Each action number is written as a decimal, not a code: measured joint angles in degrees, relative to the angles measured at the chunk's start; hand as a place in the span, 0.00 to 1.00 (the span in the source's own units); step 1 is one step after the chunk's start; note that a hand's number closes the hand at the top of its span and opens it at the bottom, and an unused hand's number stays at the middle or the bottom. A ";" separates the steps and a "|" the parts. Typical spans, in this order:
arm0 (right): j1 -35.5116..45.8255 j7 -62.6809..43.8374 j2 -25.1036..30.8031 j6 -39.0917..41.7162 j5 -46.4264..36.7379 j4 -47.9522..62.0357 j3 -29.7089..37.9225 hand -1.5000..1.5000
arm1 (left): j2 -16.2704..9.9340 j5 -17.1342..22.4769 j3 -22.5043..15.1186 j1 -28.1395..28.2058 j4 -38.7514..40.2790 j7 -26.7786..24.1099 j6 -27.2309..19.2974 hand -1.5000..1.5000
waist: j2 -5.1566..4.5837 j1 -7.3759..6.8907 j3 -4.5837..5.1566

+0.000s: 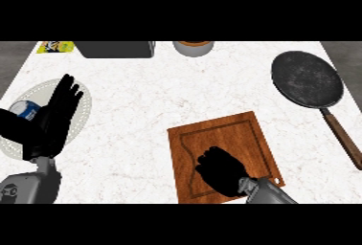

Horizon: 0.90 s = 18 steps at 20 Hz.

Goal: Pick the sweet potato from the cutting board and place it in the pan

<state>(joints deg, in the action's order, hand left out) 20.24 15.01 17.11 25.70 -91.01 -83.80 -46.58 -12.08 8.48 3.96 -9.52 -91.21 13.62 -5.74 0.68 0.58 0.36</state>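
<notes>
No writing could be read anywhere; a yellow packet [56,46] at eleven o'clock carried print too small to make out.

The right hand [220,170] sat over the wooden cutting board [226,139] at about five o'clock, its fingers [209,158] curled downward against the board's lower middle. The sweet potato did not show; whether it lay under that curled hand could not be told, so what the fingers closed on stayed unclear.

The left hand [55,115] showed at nine o'clock, fingers straight and spread, pointing toward twelve, holding nothing. It lay over a pale round plate [83,112] on the white marbled bench [163,91]. A small blue and white object [25,109] sat on the plate just beside the hand.

The dark pan [308,79] rested at two o'clock, well apart from the board, its brown handle [344,136] running toward four o'clock. Nothing lay in the pan.

At twelve o'clock stood a grey box [115,48] and a round brown-rimmed container [193,48], both cut by the upper edge.
</notes>
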 measured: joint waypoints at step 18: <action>7.88 -26.99 -11.54 -4.80 13.02 -12.57 40.92 1.00 | 0.06 0.06 0.61 0.88 -0.25 -0.36 0.78 0.50 | -0.55 -0.23 -0.35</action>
<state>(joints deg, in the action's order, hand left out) 28.12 -11.99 5.57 20.90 -77.99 -96.37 -5.66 -12.02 8.54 4.56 -8.64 -91.46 13.27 -4.95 0.13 0.35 0.01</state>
